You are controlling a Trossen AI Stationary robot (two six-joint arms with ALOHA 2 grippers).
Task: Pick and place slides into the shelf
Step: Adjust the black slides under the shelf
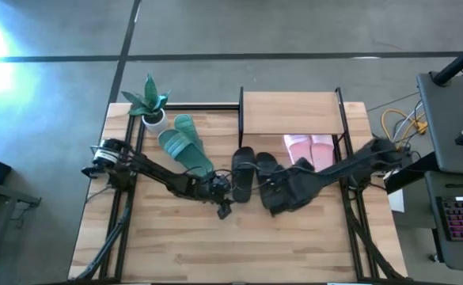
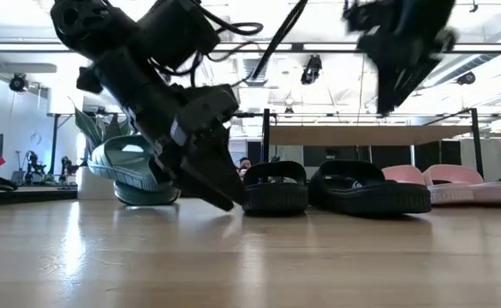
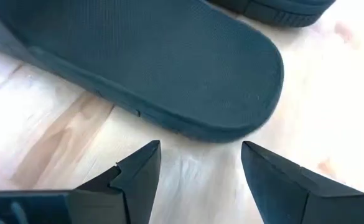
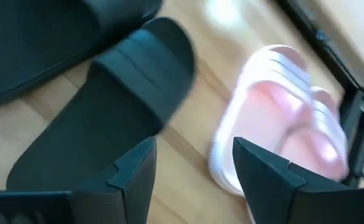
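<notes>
Left gripper (image 3: 197,165) open at black slide's (image 3: 150,62) heel, slide upright

Black slide (image 3: 169,62): toe end cut off by frame edge.
Pink slides (image 1: 310,150): far ends hidden under shelf (image 1: 290,111).

No writing, label, brand, number or sign could be read in any of the four views. The black slides (image 4: 101,106), the pink slides (image 4: 287,124) and the green slides (image 1: 185,142) showed plain surfaces with no legible marks. The shelf (image 1: 290,107) and the desk (image 1: 294,245) bore no lettering either.
</notes>
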